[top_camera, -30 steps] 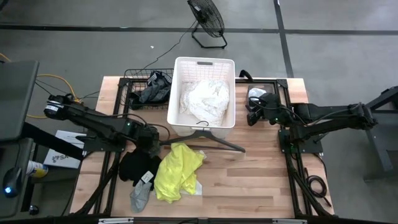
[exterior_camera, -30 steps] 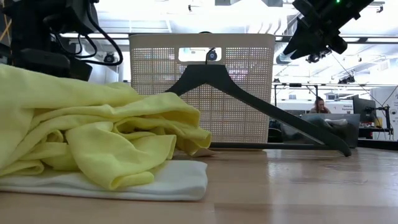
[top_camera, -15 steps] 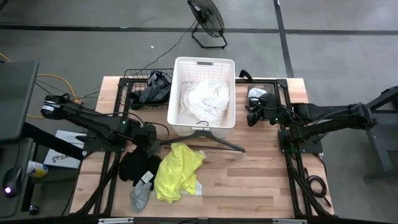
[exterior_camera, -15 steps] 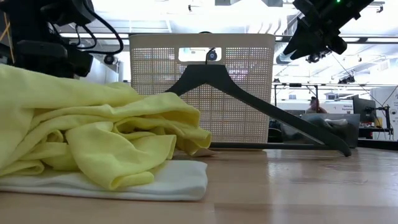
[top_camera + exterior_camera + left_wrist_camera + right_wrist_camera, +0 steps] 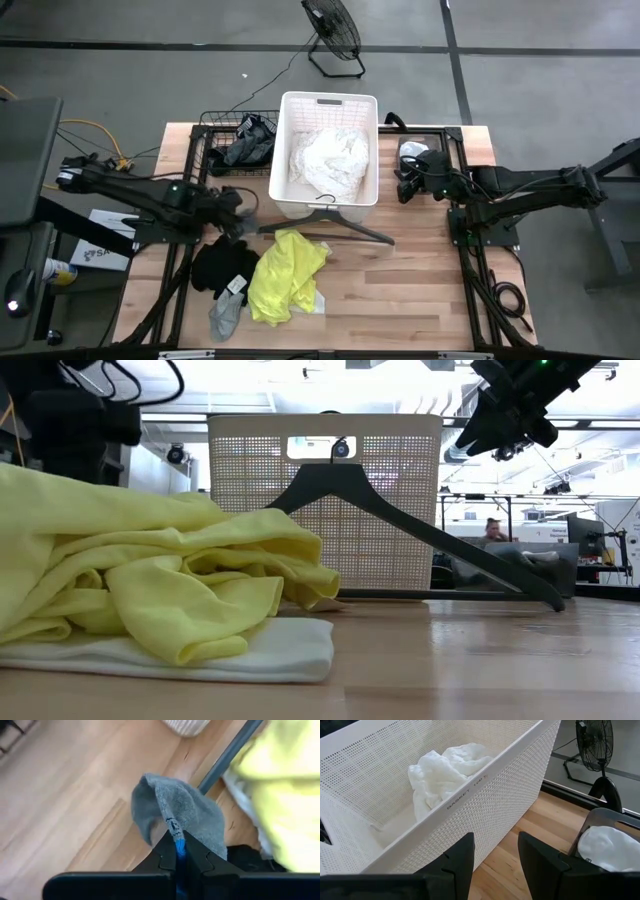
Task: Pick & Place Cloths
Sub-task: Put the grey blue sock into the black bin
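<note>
Grey sock (image 5: 180, 815) pinched in left gripper (image 5: 179, 851), above table near left edge, just left of basket (image 5: 328, 205).
Soft, light, hangs limp; hold at hem seems OK. Right gripper (image 5: 496, 856) spread, w/ nothing in it, by basket's right side.

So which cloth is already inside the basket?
The big white cloth. It lies in the basket; the yellow and black ones are still on the table.

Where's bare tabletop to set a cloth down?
Free: bare wood right of the neon yellow cloth, in front of the dark grey hanger. Crowded: the front-left pile under the left hand, which pinches a small grey sock.
</note>
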### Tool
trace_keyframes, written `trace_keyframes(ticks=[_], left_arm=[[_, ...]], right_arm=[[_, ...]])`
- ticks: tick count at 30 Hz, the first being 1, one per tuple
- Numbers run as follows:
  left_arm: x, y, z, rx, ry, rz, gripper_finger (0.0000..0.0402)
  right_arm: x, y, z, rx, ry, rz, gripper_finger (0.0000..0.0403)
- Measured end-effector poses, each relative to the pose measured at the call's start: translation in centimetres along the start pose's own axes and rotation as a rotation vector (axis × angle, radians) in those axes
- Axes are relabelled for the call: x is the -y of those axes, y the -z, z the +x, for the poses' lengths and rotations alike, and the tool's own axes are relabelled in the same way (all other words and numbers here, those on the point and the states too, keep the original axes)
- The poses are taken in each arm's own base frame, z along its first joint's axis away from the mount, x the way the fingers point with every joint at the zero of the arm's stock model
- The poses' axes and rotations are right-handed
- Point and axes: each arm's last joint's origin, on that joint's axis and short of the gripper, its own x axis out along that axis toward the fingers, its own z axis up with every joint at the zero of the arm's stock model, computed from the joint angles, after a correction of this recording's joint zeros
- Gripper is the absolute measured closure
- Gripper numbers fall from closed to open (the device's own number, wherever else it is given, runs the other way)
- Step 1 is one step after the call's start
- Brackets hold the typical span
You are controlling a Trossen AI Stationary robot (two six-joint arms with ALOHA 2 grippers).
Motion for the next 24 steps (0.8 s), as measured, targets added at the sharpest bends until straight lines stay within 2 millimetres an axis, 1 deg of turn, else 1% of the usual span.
trace_keyframes(ticks=[6,12,24], left_arm=[[-0.7,-0.3,-1.9,0.142,0.002,0.009,0.0401],[-0.5,-2.0,-4.8,0.323,-0.023,0.058,0.0402],[0.0,-5.4,-10.9,0.651,-0.178,0.145,0.0402]], right_arm=[[0.0,0.0,0.0,0.0,0.0,0.0,0.0258],[0.0,0.0,0.0,0.001,0.0,0.0,0.0258],[-0.1,0.0,0.1,-0.002,0.002,-0.004,0.0258]])
